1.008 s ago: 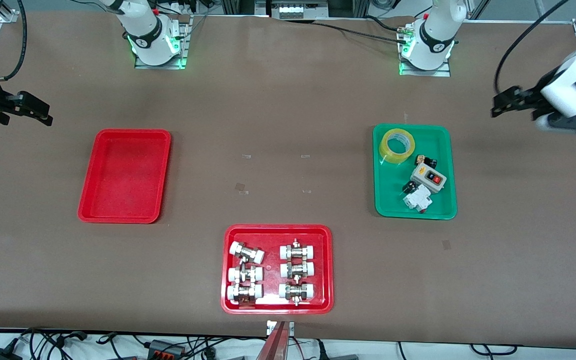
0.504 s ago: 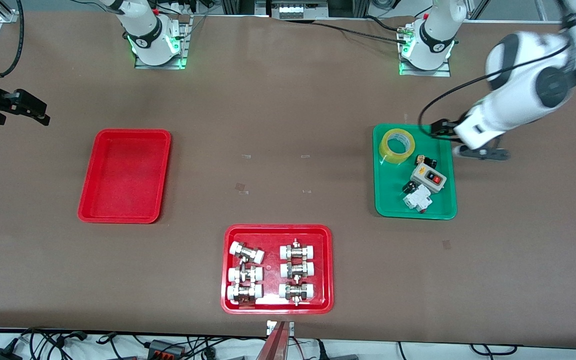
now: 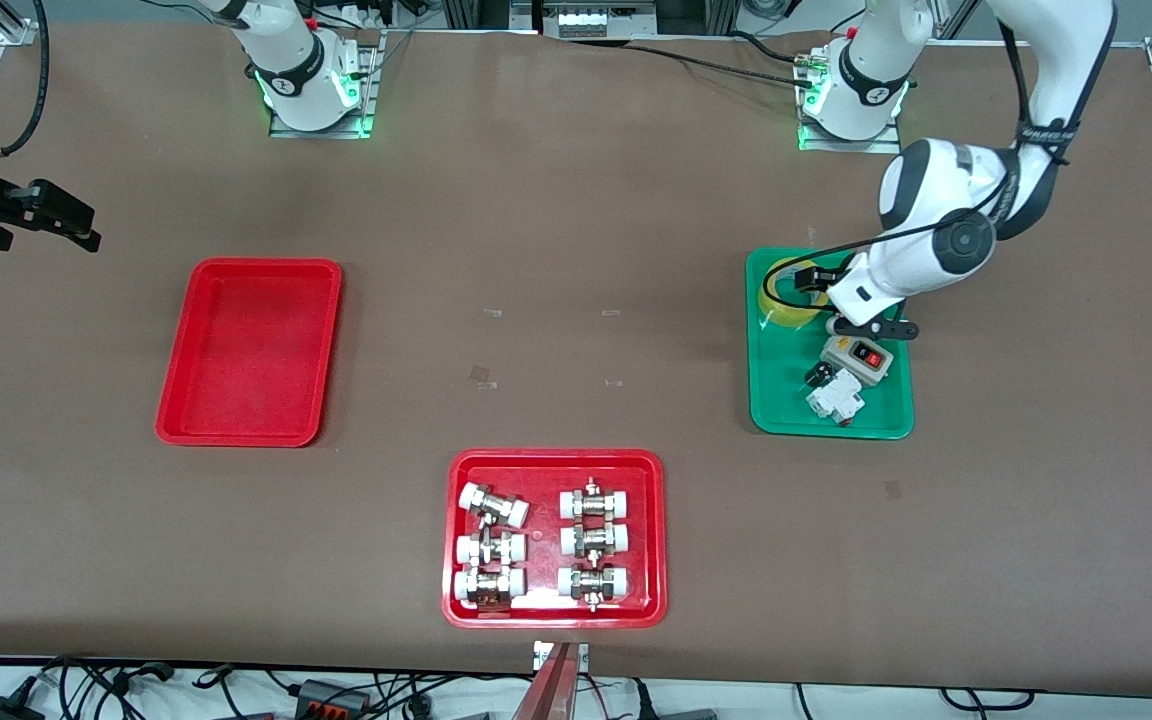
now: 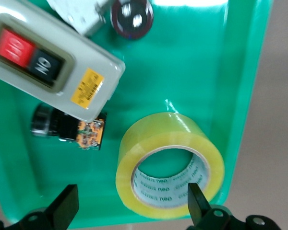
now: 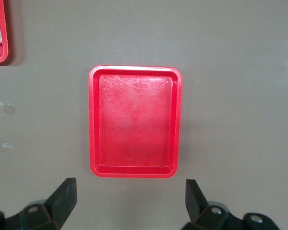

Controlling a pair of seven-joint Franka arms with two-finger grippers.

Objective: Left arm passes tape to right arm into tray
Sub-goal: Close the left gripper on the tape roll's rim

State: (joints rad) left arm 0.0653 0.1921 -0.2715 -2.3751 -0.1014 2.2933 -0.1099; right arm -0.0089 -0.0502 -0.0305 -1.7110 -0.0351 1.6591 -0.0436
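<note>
Swung down over the green tray [image 3: 881, 425], the left gripper [image 4: 134, 211], fingers wide and empty, risks being snagged on the tape [image 4: 170, 165] rim; the right gripper [image 5: 129, 206] is held open, waiting.

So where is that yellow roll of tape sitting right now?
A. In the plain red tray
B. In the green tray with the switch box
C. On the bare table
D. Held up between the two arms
B: the tape lies flat in the green tray near the switch box, with the left pincer open above it.
</note>
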